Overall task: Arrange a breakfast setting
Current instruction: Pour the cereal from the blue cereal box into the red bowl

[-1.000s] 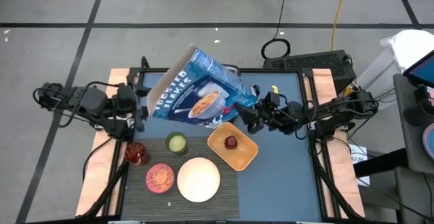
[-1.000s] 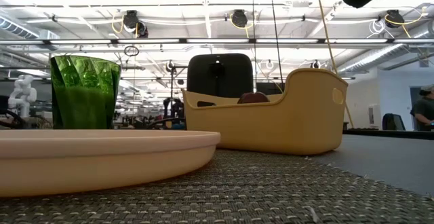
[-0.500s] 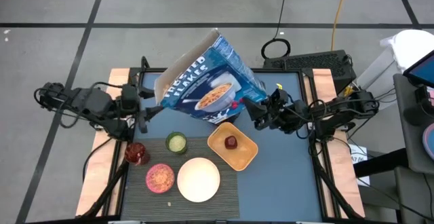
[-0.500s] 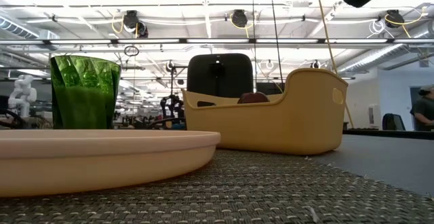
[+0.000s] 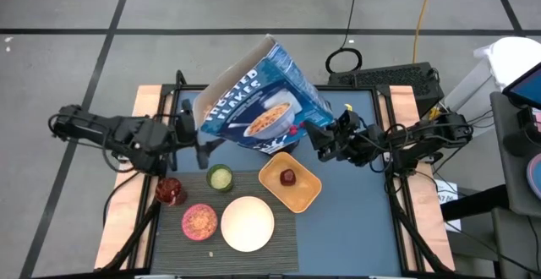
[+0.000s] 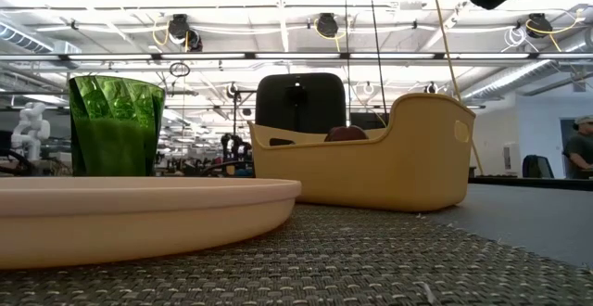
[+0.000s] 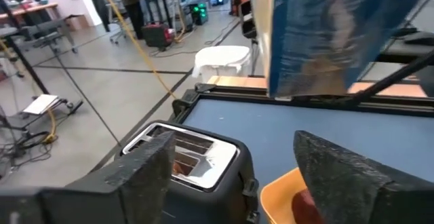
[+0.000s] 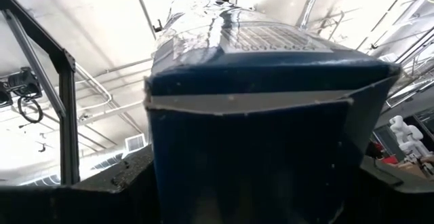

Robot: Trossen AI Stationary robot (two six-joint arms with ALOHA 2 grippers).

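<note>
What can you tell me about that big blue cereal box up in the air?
The blue cereal box is cardboard, printed with white lettering and a picture of a bowl of flakes. Its top flaps are open, showing the pale inside. It hangs tilted above the back of the blue table, open end toward the left arm. The right gripper clamps its bottom end; the right wrist view shows that end filling the space between the fingers. The left gripper, open, is near the box's open end but apart from it.

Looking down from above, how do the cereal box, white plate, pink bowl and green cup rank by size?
1. Cereal box, raised nearer the camera, so probably flattered.
2. White plate.
3. Pink bowl.
4. Green cup.
</note>
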